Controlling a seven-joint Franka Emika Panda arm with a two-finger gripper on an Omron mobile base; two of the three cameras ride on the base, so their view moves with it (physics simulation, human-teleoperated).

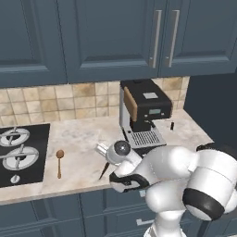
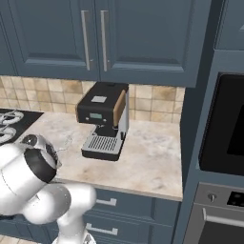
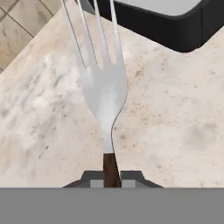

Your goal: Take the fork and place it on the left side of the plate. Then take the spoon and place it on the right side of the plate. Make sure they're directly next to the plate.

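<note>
Hand view, tool (image 3: pixel 112 178) clamping fork (image 3: pixel 104 94) handle, left base view, spoon (image 1: pixel 59 162) on counter (image 1: pixel 81 139)

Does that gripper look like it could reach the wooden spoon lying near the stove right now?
Probably not straight away: the gripper is shut on the fork. The spoon lies in the open on the counter, nothing over it.

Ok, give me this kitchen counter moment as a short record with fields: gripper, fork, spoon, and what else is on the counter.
gripper: gripper shut on the fork handle
fork: fork held by its dark handle, silver tines pointing toward the coffee machine
spoon: wooden spoon lying on the counter beside the stove, untouched
other: coffee machine against the tiled wall
</note>
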